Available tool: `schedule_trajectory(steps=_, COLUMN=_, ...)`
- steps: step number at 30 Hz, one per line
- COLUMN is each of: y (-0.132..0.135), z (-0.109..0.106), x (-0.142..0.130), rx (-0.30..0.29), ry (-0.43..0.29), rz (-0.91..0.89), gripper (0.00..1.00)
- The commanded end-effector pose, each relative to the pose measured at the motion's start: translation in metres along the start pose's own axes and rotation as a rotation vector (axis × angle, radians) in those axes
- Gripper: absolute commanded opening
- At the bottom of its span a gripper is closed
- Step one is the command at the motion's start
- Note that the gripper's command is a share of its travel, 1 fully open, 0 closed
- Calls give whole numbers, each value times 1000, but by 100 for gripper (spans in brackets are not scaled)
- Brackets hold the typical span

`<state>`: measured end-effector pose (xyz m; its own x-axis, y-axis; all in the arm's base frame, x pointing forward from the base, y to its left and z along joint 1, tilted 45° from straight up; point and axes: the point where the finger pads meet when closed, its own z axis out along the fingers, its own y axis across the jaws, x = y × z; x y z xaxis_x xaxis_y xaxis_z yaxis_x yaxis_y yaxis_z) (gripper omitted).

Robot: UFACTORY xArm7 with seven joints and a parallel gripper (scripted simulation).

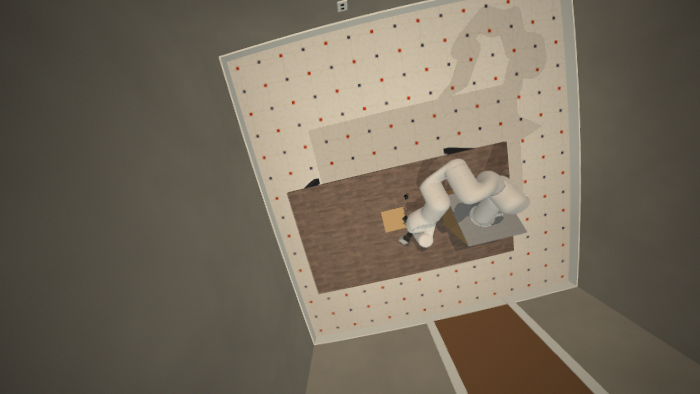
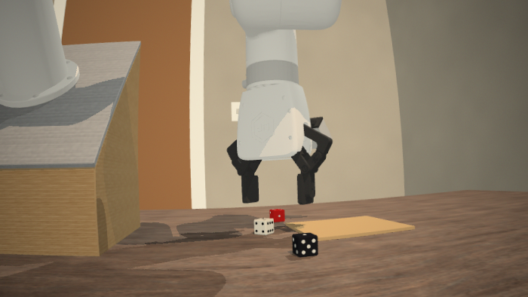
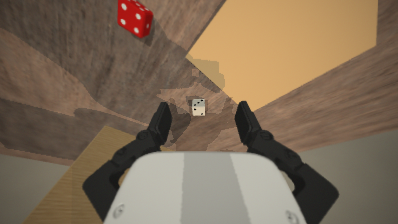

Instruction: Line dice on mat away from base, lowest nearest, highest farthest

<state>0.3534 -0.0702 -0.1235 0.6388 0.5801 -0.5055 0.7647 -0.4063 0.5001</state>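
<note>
In the exterior view, the black die (image 2: 305, 245) (image 1: 406, 196) sits lower centre on the table, off the tan mat (image 2: 354, 227) (image 1: 394, 220) (image 3: 295, 47). Beyond, the white die (image 2: 263, 226) (image 3: 198, 107) lies below my released gripper (image 2: 277, 201) (image 3: 202, 109); the wrist view centres it between my fingertips. The red die (image 2: 277, 215) (image 3: 135, 18) shows four pips there, upper left.

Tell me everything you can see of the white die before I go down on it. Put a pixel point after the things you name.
The white die (image 2: 263, 226) (image 3: 198, 108) is a small cube with dark pips and a smooth, plastic-like look. It lies flat on the brown table (image 1: 350, 240) (image 2: 434, 249) (image 3: 350, 95), off the tan mat (image 1: 392, 220) (image 2: 354, 225) (image 3: 300, 45). The exterior view shows side faces of four and six; I cannot read its top there. Nothing but the table touches it. The open gripper (image 1: 405, 230) (image 2: 277, 201) (image 3: 202, 109) is above it.
</note>
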Motion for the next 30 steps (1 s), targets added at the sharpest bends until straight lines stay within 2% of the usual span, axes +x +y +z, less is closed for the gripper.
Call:
schedule_trajectory(steps=1, y=0, z=-1, x=2, rx=-1, ry=4, rz=-1, gripper=100)
schedule_trajectory(steps=15, y=0, z=-1, x=2, rx=-1, ry=4, rz=-1, gripper=100)
schedule_trajectory(steps=21, y=-5, z=-1, x=13, rx=-1, ry=4, rz=-1, gripper=100)
schedule_trajectory(steps=30, y=-37, z=-2, x=79, rx=-1, ry=4, rz=-1, gripper=100)
